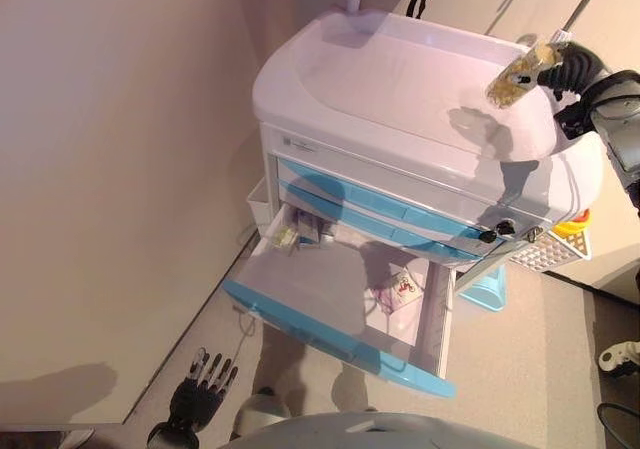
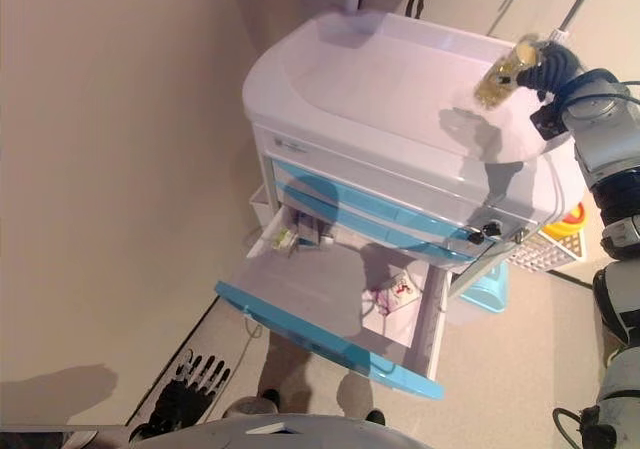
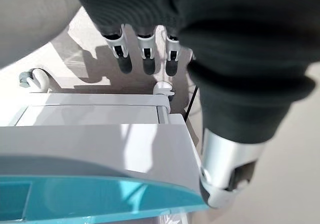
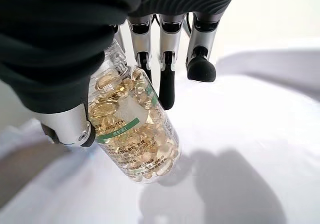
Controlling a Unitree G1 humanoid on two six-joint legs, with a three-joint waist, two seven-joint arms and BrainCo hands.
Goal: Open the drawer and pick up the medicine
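A clear medicine bottle (image 4: 132,129) full of yellow capsules hangs tilted just above the white cart top (image 1: 400,89) at its back right. My right hand (image 1: 578,67) is shut on the bottle (image 1: 520,74), thumb on one side and fingers (image 4: 167,59) on the other. The blue-fronted drawer (image 1: 330,299) stands pulled out below two shut drawers. It holds small boxes (image 1: 295,234) at the back left and a flat packet (image 1: 400,289) on the right. My left hand (image 1: 200,389) hangs open low beside the drawer's front corner (image 3: 100,199), touching nothing.
A beige wall runs close along the cart's left side. On the cart's right side hangs a white mesh basket (image 1: 550,251) with something yellow (image 1: 578,224) behind it, and on the floor there stands a light-blue bin (image 1: 487,289). A small white side bin (image 1: 258,201) hangs on the cart's left.
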